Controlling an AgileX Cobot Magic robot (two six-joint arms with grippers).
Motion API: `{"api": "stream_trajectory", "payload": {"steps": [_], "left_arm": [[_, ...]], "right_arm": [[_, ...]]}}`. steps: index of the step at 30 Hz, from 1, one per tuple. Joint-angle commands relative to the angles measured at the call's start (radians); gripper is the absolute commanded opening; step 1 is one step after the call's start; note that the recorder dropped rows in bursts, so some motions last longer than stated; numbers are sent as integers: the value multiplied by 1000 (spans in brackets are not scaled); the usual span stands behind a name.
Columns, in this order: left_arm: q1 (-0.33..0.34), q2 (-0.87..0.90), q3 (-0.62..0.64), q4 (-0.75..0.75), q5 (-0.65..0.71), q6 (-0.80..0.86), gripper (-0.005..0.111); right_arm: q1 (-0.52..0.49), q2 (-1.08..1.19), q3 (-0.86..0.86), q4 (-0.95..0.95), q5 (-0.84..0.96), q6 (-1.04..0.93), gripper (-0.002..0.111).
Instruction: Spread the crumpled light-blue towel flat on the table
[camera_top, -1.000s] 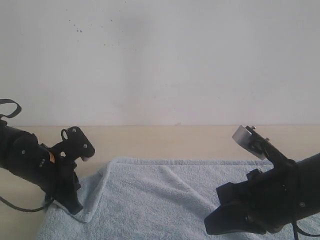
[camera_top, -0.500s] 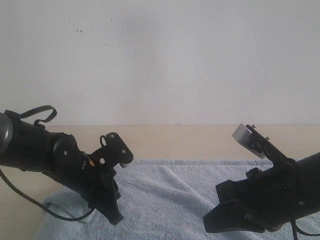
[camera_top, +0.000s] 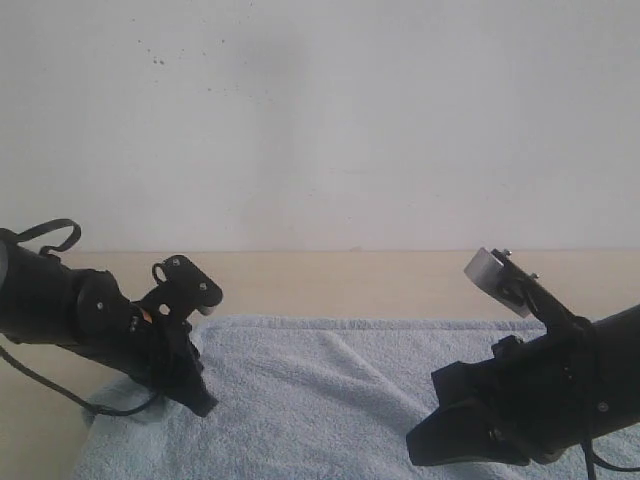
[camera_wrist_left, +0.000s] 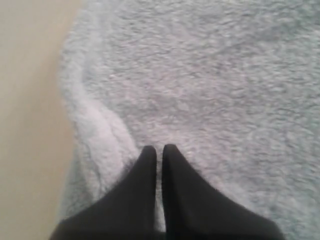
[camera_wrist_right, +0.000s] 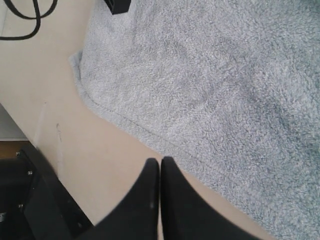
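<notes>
My left gripper (camera_top: 200, 403), clenched, has swept the folded-over corner of the towel (camera_top: 330, 400) flat across the worktop (camera_top: 350, 280); one ridge (camera_wrist_left: 97, 125) remains along that edge. My right gripper (camera_top: 418, 452) hangs clenched.

Bare table (camera_top: 340, 283) beyond towel (camera_top: 330, 400); left arm (camera_top: 80, 315), right arm (camera_top: 560, 390) low alongside.

A robotics lab bench, it seems — plain cream table (camera_top: 400, 285), bare speckled wall (camera_top: 330, 130), a cabled black robot arm (camera_top: 60, 310).
</notes>
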Motion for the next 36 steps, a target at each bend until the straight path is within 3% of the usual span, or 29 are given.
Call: {"api": "stream_trajectory", "payload": {"steps": [1, 5, 10, 16, 19, 22, 25, 26, 30, 34, 36], "left_arm": [[65, -13, -4, 69, -70, -15, 4], [149, -13, -32, 75, -101, -29, 4], [229, -49, -55, 31, -48, -171, 4], [238, -138, -55, 14, -62, -190, 4], [214, -188, -55, 1, 6, -187, 4], [188, -221, -55, 1, 156, -148, 4], [183, -325, -49, -4, 260, -244, 4], [183, -366, -49, -4, 304, -308, 4], [183, -473, -49, -73, 435, -343, 4], [183, -524, -16, -105, 596, -315, 4], [183, -526, 32, -106, 572, -314, 4]], "right_arm": [[1, -8, -6, 6, 7, -9, 0], [1, -8, -6, 6, 4, -14, 0], [1, -8, -6, 6, 0, -14, 0], [1, -8, -6, 10, -3, -14, 0], [1, -8, -6, 9, -13, -15, 0], [1, -8, -6, 9, -221, -97, 0], [-3, 10, -4, 1, -804, -200, 0], [-25, 29, -9, 1, -866, -197, 0], [-160, 166, -112, 1, -690, -149, 0], [-354, 418, -403, -17, -130, -78, 0], [-371, 468, -463, -72, -125, -38, 0]]}}
